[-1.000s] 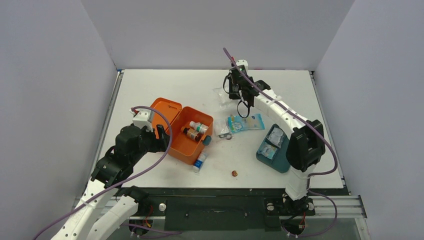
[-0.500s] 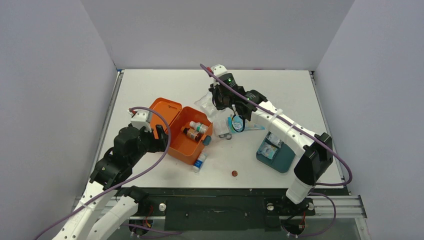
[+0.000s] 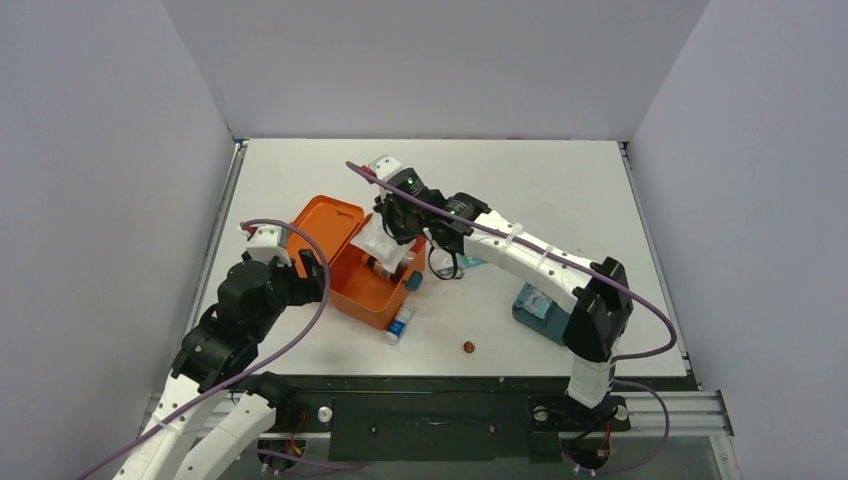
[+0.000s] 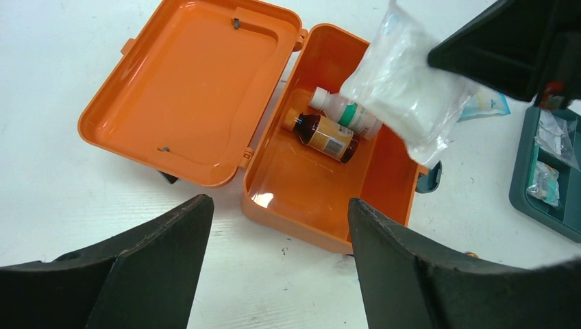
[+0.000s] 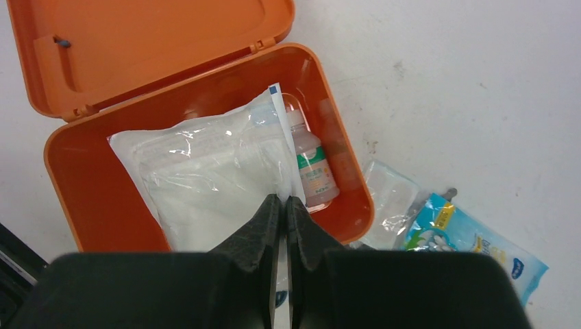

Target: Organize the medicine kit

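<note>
- The medicine kit (image 3: pixel 358 268) stands on the left half of the counter (image 3: pixel 560 190), about midway between the near and far edges. It is open, and the lid (image 4: pixel 195 89) lies flat toward the far-left corner.
- In the kit base we see two bottles lying on their sides next to each other. One is a white bottle with a green label (image 4: pixel 346 113) and the other is a brown bottle with an orange label (image 4: pixel 325 136).
- The right jaws are pressed together on the edge of a clear pouch of white material (image 5: pixel 205 178), which hangs over the kit base. We cannot tell whether the pouch touches the base or the bottles.
- The left jaws stand wide apart with nothing between them, just beside the kit on its left.
- A teal divided tray (image 4: pixel 521 185) sits toward the near-right corner. Its compartments hold small clear packets (image 4: pixel 548 185).
- A small white-and-blue bottle (image 3: pixel 400 324) lies on the counter against the kit's near wall.
- A blue printed packet (image 5: pixel 473 247) and a clear packet (image 5: pixel 387 199) lie just right of the kit.
- A small brown round item (image 3: pixel 467 347) lies near the near edge. It is too small to identify.
- Hidden or cut off:
  - In the right wrist view the pouch covers the brown bottle.
  - In the top view the right arm covers part of the tray and most of the blue packet.
  - The tray's contents cannot be read.
</note>
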Robot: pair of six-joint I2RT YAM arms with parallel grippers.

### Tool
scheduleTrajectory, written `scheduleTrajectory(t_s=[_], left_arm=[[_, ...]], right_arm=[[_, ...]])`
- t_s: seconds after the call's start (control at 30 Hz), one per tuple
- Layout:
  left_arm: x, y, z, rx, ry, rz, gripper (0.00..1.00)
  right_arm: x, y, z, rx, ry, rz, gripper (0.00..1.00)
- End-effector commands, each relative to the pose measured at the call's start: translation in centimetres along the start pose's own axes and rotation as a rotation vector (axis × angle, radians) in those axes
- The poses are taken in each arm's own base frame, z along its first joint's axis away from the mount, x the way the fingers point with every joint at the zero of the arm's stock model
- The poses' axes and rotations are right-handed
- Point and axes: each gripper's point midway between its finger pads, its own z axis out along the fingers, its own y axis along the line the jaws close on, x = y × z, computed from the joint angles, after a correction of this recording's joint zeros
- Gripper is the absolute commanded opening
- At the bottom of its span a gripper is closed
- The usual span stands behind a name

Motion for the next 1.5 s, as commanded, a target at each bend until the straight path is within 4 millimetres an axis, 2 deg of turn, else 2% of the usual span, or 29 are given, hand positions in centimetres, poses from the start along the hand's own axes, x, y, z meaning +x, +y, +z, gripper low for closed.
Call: scheduleTrajectory(t_s=[0.0,0.33,0.63,1.03,1.07,1.2,1.27,1.47], left_arm=[[-0.8,0.3,-0.3,-0.020,-0.035,-0.019,0.70],[-1.2,0.5,-0.8,-0.022,-0.060,-0.027,0.73],[-1.4,0.5,-0.9,-0.021,-0.074,-0.028,0.76],[-1.4,0.5,-1.0,-0.019,-0.076,-0.028,0.76],[-1.3,0.5,-0.9,-0.018,-0.075,-0.028,0.77],[-1.3,0.4,-0.9,-0.015,-0.073,-0.026,0.77],[-1.3,0.4,-0.8,-0.015,-0.071,-0.025,0.77],[-1.2,0.3,-0.7,-0.012,-0.066,-0.023,0.77]], right_arm=[[-0.7,1.6,0.7,-0.019,0.005,0.020,0.00],[3.3,3.9,3.7,-0.039,0.113,0.039,0.00],[7.1,7.0,5.9,-0.102,0.205,0.027,0.00],[11.3,8.7,7.6,-0.146,0.306,0.007,0.00],[11.4,8.7,7.5,-0.147,0.308,0.006,0.01],[10.8,8.4,7.1,-0.137,0.293,0.002,0.17],[9.5,8.1,6.6,-0.122,0.261,0.006,0.25],[5.1,7.5,4.5,-0.098,0.151,0.028,0.38]])
